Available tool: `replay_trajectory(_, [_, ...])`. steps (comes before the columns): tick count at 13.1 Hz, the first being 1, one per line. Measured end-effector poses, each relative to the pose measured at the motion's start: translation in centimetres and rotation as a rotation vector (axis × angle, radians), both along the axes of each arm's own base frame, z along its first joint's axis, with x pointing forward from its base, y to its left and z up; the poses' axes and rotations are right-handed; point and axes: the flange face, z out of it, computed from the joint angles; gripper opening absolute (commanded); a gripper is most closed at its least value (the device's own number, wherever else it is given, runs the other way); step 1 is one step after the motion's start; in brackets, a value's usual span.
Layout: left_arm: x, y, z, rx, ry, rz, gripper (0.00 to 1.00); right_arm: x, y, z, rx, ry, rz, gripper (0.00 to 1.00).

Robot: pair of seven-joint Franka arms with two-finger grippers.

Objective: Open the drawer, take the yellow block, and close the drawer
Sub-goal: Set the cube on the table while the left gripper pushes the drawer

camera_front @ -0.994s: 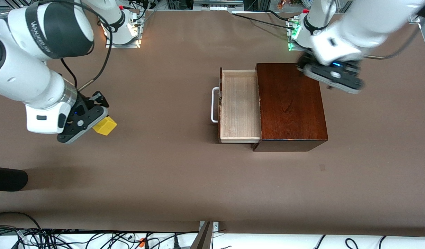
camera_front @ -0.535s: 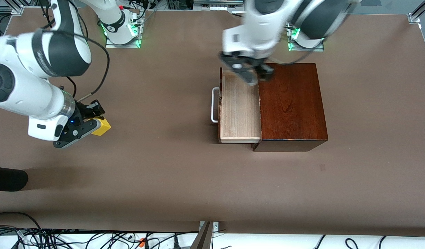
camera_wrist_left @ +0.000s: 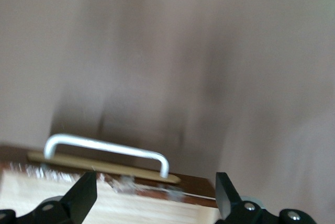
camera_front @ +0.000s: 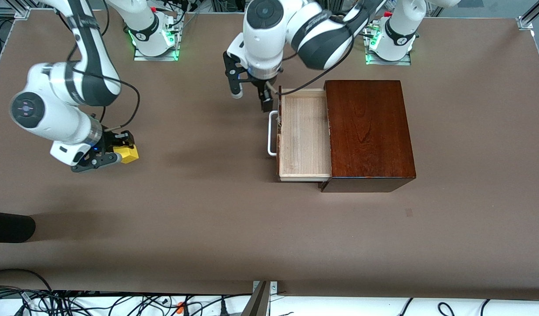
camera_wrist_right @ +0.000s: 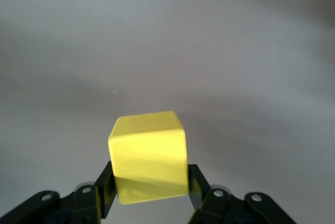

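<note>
Brown table w/ cable tangle along edge nearest front cam, alu framing at corners.

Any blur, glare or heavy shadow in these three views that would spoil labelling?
Front view: sharp, evenly lit, soft shadows on the table, mild sheen on the wooden box. Left wrist view: smeared; the handle and drawer edge look soft. Right wrist view: the yellow block is crisp, its lower face shaded.
</note>
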Motion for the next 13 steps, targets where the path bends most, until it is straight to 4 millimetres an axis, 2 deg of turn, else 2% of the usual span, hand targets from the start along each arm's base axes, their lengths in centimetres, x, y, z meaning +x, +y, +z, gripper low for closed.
replay_trajectory(3, [0.4,-0.5,-3.9,0.05,-0.026,-0.252,1.0,-2.0,-0.7,-6.3,-0.026,0.021,-0.089,0.0])
replay_trajectory(6, [0.2,-1.0,-6.9,0.114,-0.037,-0.329,1.0,-3.3,-1.0,-10.5,-0.045,0.019,-0.134,0.0])
replay_trajectory(7, [0.3,-1.0,-8.2,0.136,-0.035,-0.34,1.0,-3.5,-0.9,-11.3,-0.049,0.025,-0.147,0.31])
replay_trajectory(8, [0.5,-0.9,-9.6,0.159,-0.033,-0.348,1.0,-3.6,-0.7,-11.7,-0.051,0.027,-0.154,0.94])
replay_trajectory(9, [0.7,-0.7,-11.1,0.177,-0.028,-0.35,1.0,-3.5,-0.5,-11.7,-0.051,0.023,-0.158,1.0])
replay_trajectory(10, [1.0,-0.6,-12.0,0.178,-0.028,-0.347,1.0,-3.4,-0.4,-11.5,-0.049,0.013,-0.159,1.0])
replay_trajectory(13, [1.9,-0.3,-12.2,0.178,-0.043,-0.338,1.0,-2.8,-0.3,-9.8,-0.038,-0.026,-0.162,1.0])
